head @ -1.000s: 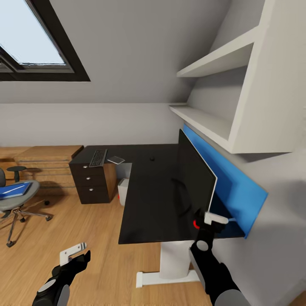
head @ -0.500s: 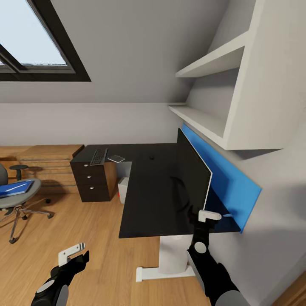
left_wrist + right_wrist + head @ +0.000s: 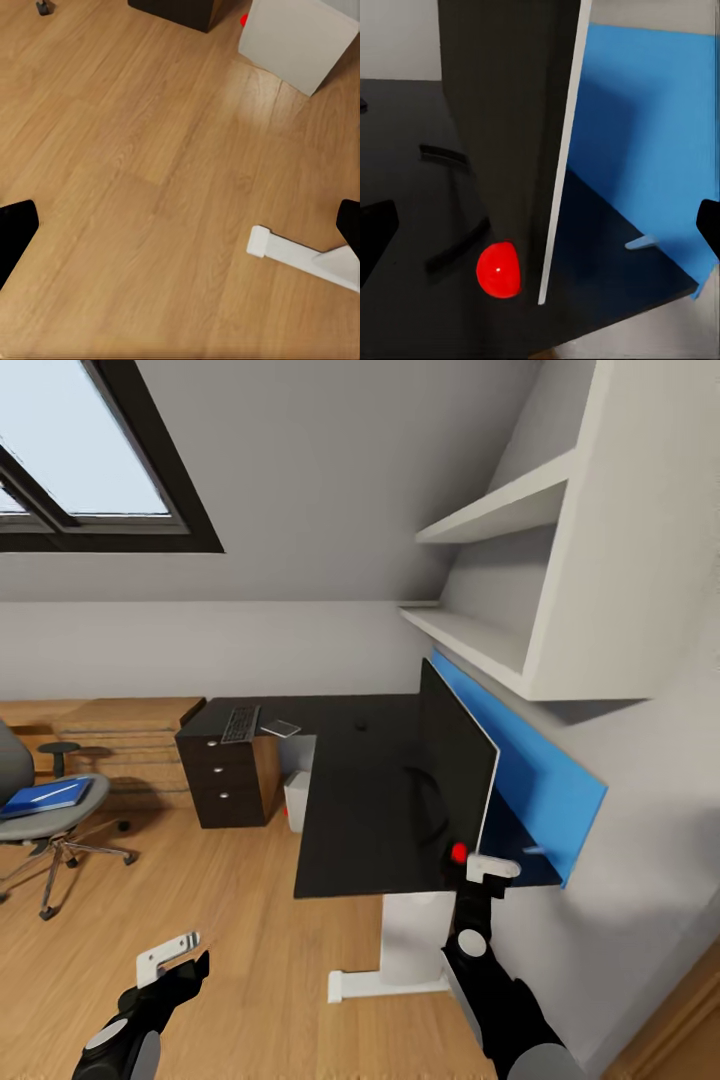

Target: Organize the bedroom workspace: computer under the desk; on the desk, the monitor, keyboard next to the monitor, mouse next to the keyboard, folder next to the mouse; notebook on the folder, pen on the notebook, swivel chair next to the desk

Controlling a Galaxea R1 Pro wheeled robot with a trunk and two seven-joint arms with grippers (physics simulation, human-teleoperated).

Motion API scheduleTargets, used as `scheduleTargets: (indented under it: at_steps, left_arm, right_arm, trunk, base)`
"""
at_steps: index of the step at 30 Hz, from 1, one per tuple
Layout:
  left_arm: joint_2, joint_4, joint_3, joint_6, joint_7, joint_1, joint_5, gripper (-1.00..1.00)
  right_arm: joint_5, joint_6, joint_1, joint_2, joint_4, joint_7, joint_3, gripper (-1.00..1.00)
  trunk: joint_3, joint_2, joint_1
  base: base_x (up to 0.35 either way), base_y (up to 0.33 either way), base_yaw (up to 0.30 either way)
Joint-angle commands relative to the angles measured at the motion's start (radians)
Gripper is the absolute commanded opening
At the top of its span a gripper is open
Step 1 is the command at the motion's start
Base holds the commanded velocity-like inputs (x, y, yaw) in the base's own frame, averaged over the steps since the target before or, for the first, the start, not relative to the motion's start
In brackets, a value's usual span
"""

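Observation:
The black-topped desk point(image 3: 350, 810) with its blue back panel point(image 3: 520, 770) runs along the right wall. On it the monitor point(image 3: 455, 770) stands edge-on. My right gripper point(image 3: 478, 880) is open just off the monitor's near edge point(image 3: 561, 150), next to a red mark point(image 3: 498, 268). At the far end lie the keyboard point(image 3: 241, 723), a flat grey pad that may be the notebook point(image 3: 281, 728) and the small mouse point(image 3: 360, 726). The grey computer point(image 3: 297, 800) sits under the desk. At the left, the swivel chair point(image 3: 45, 830) carries the blue folder point(image 3: 28, 803) with the white pen point(image 3: 52, 793) on it. My left gripper point(image 3: 180, 960) hangs open over the floor.
A dark three-drawer unit point(image 3: 230, 790) stands under the desk's far end, with a light-wood chest point(image 3: 120, 745) to its left. White shelves point(image 3: 480, 630) overhang the desk. The desk's white foot point(image 3: 300, 255) juts onto the wood floor point(image 3: 220, 920), which is open between chair and desk.
The whole picture has shifted, so the camera has moved: desk and chair now sit further right. Both grippers hold much the same place in the picture and stay open.

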State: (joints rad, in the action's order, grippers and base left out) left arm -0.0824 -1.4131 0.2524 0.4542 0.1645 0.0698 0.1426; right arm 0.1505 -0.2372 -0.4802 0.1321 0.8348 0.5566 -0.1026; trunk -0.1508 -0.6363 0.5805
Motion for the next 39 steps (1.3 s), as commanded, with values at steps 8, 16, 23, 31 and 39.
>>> scheduleTargets:
  at_steps: [8,16,23,31,39]
  left_arm:
    - [0.000,0.023,-0.003,0.007,0.007,0.001,0.009,1.00]
    - [0.002,0.085,-0.003,0.008,0.005,0.001,0.007,1.00]
    - [0.009,0.297,-0.002,-0.004,0.003,0.001,0.004,1.00]
    - [0.050,0.491,-0.008,-0.129,-0.001,0.001,0.003,1.00]
    - [0.061,0.583,-0.009,-0.182,-0.002,0.001,0.002,1.00]
  right_arm:
    - [0.004,0.010,-0.001,0.004,-0.006,0.006,-0.007,1.00]
    - [-0.021,0.049,-0.001,0.004,-0.061,-0.025,-0.007,1.00]
    - [-0.106,0.107,-0.001,0.002,-0.114,-0.107,-0.001,1.00]
    - [-0.169,0.098,-0.001,0.001,-0.277,-0.135,-0.001,1.00]
    - [-0.184,-0.080,-0.001,0.003,-0.624,-0.186,0.000,1.00]
  trunk:
    - [-0.002,-0.002,0.000]
    - [-0.002,-0.002,0.000]
    - [-0.002,-0.002,0.000]
    - [-0.002,-0.002,0.000]
    - [-0.002,-0.002,0.000]
  base:
    - [-0.307,0.144,0.000]
    - [-0.310,0.144,0.000]
    - [-0.310,0.144,0.000]
    - [-0.283,0.190,0.000]
    - [-0.142,0.296,0.000]
